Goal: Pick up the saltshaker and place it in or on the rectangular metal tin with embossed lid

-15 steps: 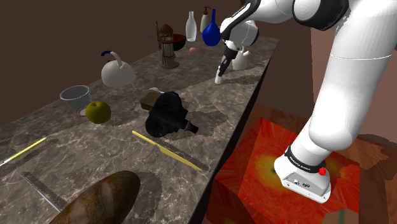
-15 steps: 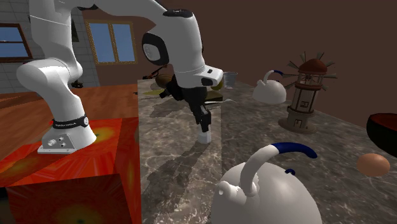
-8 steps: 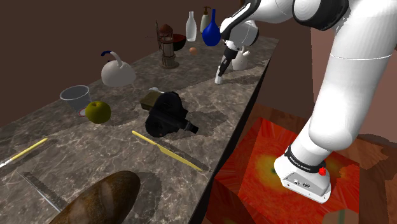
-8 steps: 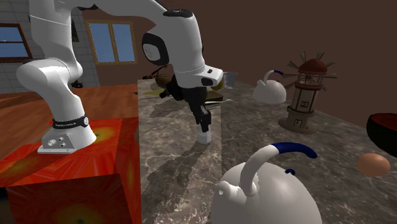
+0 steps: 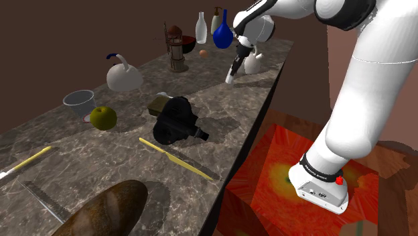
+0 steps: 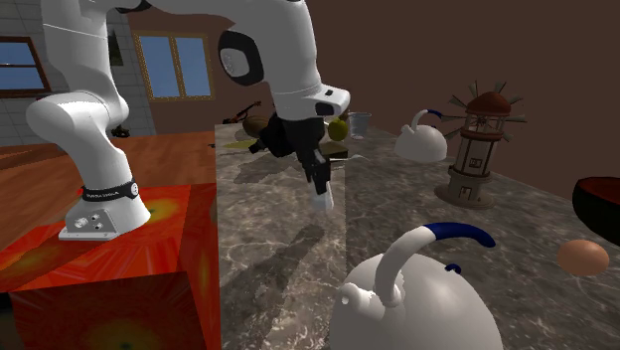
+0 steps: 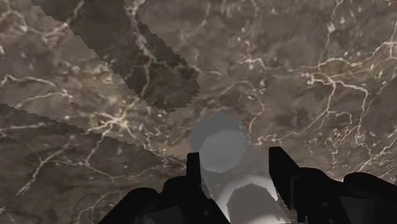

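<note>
Shoulder view: green apple (image 5: 103, 117) at left; olive tin (image 5: 158, 103) just beside black camera (image 5: 175, 122), mid-worktop (image 5: 221, 107). Further right, well apart from tin, white saltshaker (image 5: 230, 78) clasped in jaws, just above worktop. Wrist view: fingers (image 7: 195, 170) pinch saltshaker's sides.

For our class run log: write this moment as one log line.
pincer: shut on saltshaker | saltshaker: clear of counter | tin: nothing on it

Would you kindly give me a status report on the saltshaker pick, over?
Gripper shut on white saltshaker. Saltshaker held just above marble counter. Olive tin toward shoulder view's left, black camera crowding it.
</note>
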You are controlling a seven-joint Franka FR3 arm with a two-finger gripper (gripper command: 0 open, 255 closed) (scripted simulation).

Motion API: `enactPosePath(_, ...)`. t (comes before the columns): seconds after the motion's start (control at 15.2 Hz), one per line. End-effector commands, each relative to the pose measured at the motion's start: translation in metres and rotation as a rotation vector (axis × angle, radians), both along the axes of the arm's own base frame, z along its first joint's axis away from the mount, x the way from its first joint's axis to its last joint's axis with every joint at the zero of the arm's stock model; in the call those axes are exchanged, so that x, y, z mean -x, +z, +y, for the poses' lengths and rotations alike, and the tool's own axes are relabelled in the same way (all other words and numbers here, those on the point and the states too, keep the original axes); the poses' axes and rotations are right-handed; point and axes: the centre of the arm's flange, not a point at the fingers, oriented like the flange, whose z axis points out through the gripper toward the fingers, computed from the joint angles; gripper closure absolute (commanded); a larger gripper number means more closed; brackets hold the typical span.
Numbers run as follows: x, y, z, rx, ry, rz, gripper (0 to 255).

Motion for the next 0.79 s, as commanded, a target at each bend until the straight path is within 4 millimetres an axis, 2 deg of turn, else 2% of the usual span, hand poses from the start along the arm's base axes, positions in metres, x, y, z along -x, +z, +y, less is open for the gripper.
enactPosePath(0.0,0.001,0.011,0.0,0.0,0.0,0.0,255)
enactPosePath(0.73,0.001,0.07,0.0,0.0,0.0,0.0,255)
